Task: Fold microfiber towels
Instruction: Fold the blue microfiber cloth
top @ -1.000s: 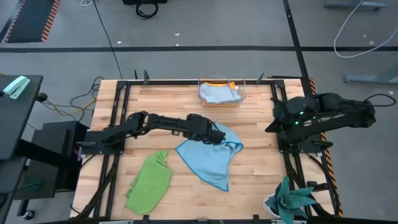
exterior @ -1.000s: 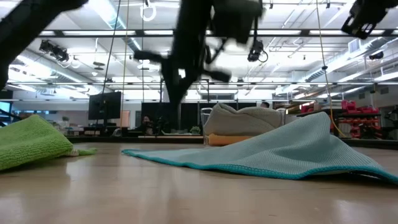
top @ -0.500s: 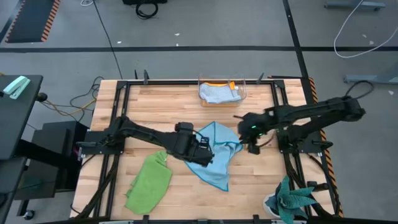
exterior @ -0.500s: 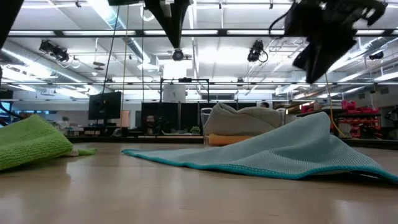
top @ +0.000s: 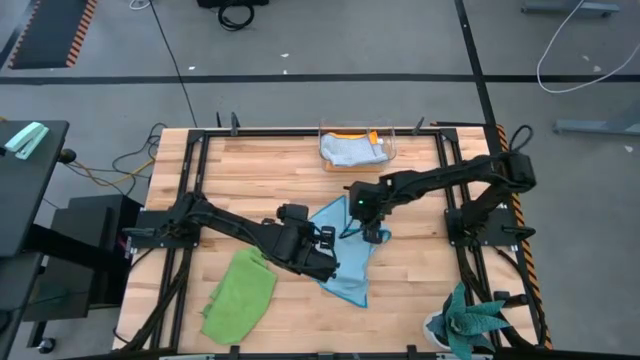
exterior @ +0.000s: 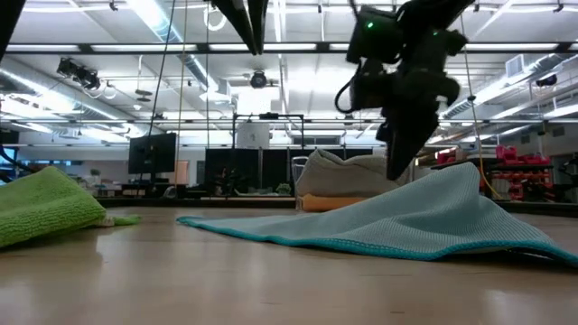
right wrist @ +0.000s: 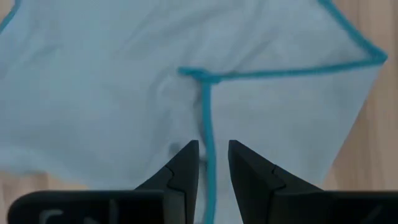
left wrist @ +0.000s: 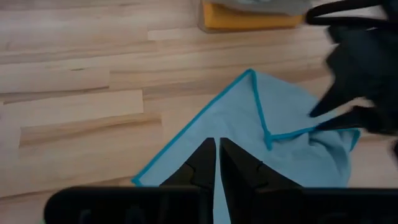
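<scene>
The right gripper has swung in over the light blue towel, jaws now parted.

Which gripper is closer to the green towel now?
Left. The left gripper sits just beside the green towel, over the light blue towel; the right gripper is farther, above that blue towel's far side.

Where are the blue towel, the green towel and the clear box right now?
blue towel [top: 350, 262]: high view, on its flat lower half.
green towel [top: 240, 297]: high view, on its middle.
clear box [top: 391, 150]: high view, on its right wall.
</scene>
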Tool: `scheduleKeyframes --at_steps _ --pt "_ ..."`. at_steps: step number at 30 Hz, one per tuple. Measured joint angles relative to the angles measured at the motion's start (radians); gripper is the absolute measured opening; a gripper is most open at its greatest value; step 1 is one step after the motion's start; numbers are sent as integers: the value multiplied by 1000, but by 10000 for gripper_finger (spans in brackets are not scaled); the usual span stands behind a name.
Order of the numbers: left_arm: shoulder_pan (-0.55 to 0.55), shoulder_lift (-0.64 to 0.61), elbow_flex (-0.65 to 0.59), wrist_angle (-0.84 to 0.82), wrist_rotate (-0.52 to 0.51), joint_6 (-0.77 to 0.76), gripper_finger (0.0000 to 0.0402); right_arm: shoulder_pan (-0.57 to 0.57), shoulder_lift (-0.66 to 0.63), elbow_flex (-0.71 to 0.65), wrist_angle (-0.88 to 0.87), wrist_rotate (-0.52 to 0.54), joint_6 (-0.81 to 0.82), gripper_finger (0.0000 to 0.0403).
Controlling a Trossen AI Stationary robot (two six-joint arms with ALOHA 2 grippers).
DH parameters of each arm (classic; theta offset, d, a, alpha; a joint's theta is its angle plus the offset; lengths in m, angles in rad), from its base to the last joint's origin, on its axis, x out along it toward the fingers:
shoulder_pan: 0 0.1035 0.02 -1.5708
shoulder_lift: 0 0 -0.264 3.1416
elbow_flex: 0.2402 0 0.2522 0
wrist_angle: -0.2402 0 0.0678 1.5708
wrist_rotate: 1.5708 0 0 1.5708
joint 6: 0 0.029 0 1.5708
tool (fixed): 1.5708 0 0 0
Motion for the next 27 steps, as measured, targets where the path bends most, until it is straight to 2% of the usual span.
scheduleKeyframes --at_steps 10,18,27 --pt "-62 -27 0 0 -165 -73 13 -6 127 42 5 -1 -44 94" --pt "-89 -96 0 0 -285 -46 18 7 164 42 29 -1 -57 94" --pt "-76 -106 0 0 -298 -13 22 68 177 42 60 1 -57 90"
